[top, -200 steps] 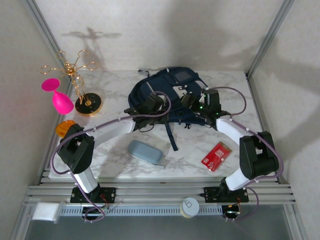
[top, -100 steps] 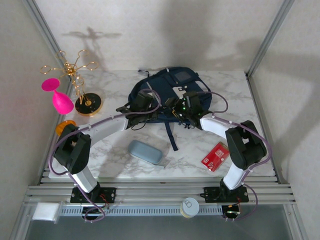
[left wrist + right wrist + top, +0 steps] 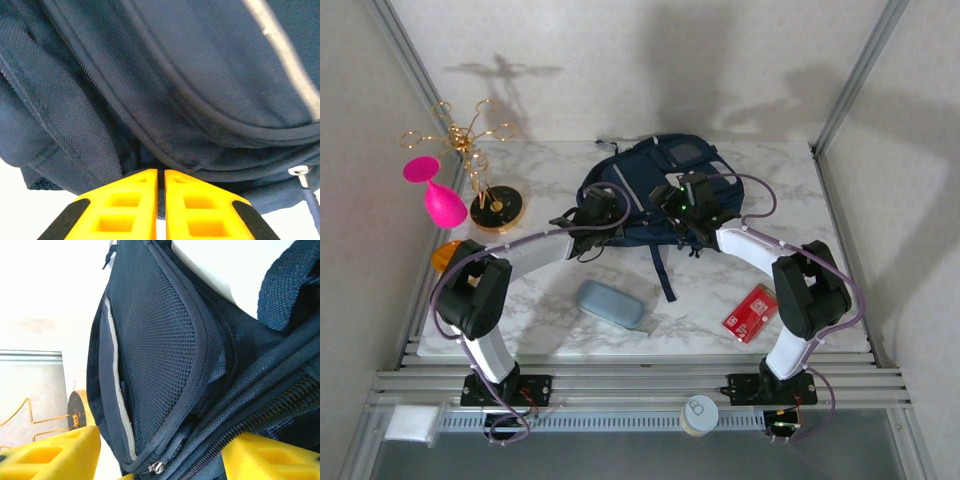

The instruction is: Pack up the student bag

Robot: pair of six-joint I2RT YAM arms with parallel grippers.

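1. lying at the back middle of the marble surface (image 3: pixel 545 335), the student bag (image 3: pixel 650 190) has its grey patch turned toward the far wall, and a dark strap (image 3: pixel 663 268) trails from it toward the near edge.
2. the left gripper (image 3: pixel 161 174) reaches in from the left to the bag's near left side. its yellow jaws stand almost together with only a thin slit between them, and the tips sit right against a fold of navy fabric. whether that fold is pinched cannot be told.
3. in the left wrist view a light stripe (image 3: pixel 280 45) crosses the fabric at the upper right, and a small metal pull (image 3: pixel 301 171) shows at the right edge.
4. the right gripper (image 3: pixel 160 440) is at the bag's near right side. its jaws are wide apart, one at each lower corner of the wrist view, and the bag's zipped edge lies between them. contact with the fabric cannot be told.
5. the right wrist view also shows a mesh pocket (image 3: pixel 160 350) above a zip pull (image 3: pixel 157 466).
6. a gold wire stand (image 3: pixel 485 165) and a pink goblet (image 3: pixel 442 200) stand at the far left, well apart from the bag, with an orange object (image 3: pixel 448 256) at the left edge nearer the arms.
7. a grey-blue case (image 3: pixel 611 304) lies near the strap's end, and a red packet (image 3: pixel 753 312) lies at the near right.
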